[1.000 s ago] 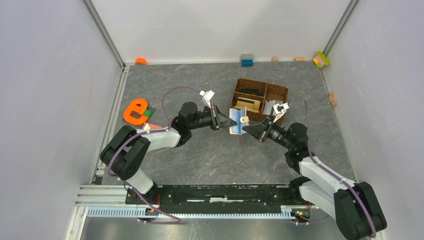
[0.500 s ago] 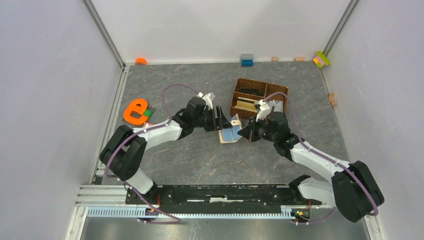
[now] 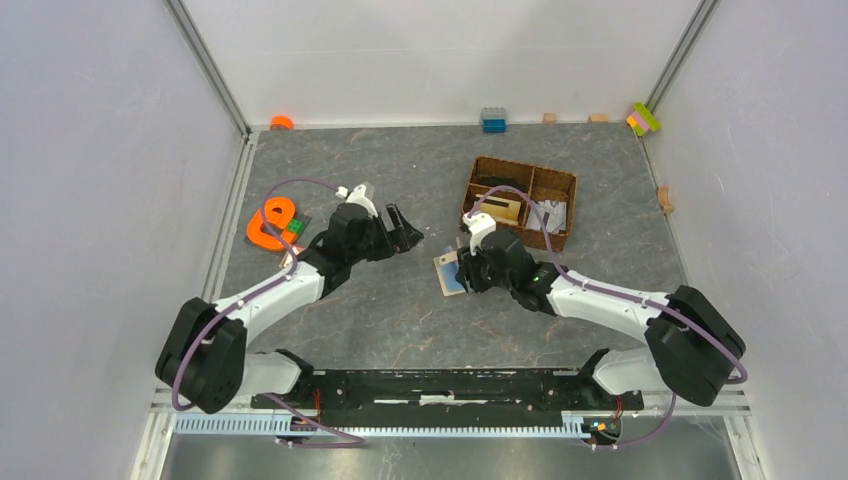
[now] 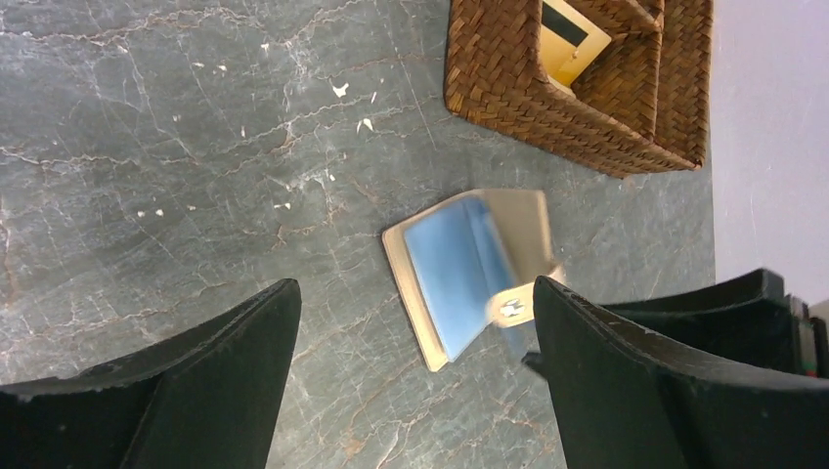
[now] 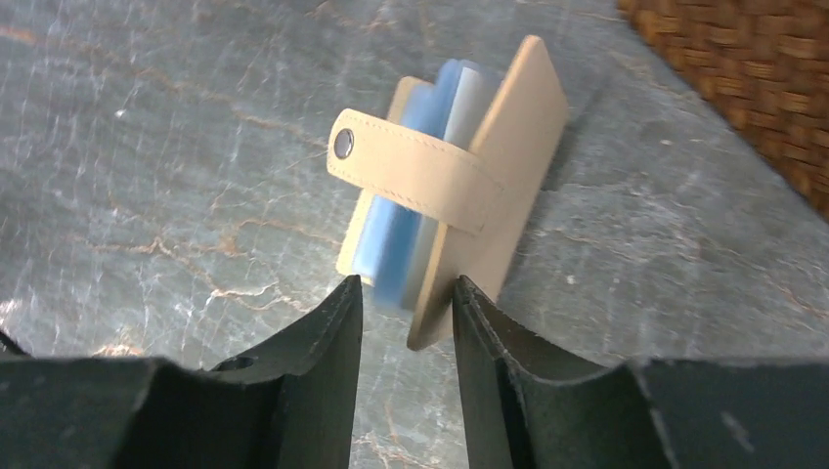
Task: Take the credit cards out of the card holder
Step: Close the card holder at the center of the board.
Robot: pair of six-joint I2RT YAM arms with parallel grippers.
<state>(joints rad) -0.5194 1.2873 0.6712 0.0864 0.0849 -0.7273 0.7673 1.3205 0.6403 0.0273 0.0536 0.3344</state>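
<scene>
The card holder (image 3: pixel 450 272) is a small beige wallet lying on the grey table, its flap raised and its snap tab (image 5: pixel 411 166) sticking out. Blue and pale leaves (image 4: pixel 452 269) show inside it; I cannot make out the credit cards among them. My right gripper (image 3: pixel 467 271) is right at the holder's near edge, jaws a little apart. In the right wrist view the holder (image 5: pixel 513 166) has its edge just at the right gripper (image 5: pixel 406 283); no finger presses on it. My left gripper (image 3: pixel 407 232) stands wide open and empty, well to the left of the holder (image 4: pixel 469 274).
A brown wicker basket (image 3: pixel 562 180) with compartments stands just behind and to the right of the holder, also in the left wrist view (image 4: pixel 508 78). An orange letter toy (image 3: pixel 268 222) lies at the left. Small blocks (image 3: pixel 493 120) line the back wall.
Both grippers held the holder up between them. The left has opened and drawn back to the left. The right has come down and left with the holder and opened; the holder now lies on the table.
</scene>
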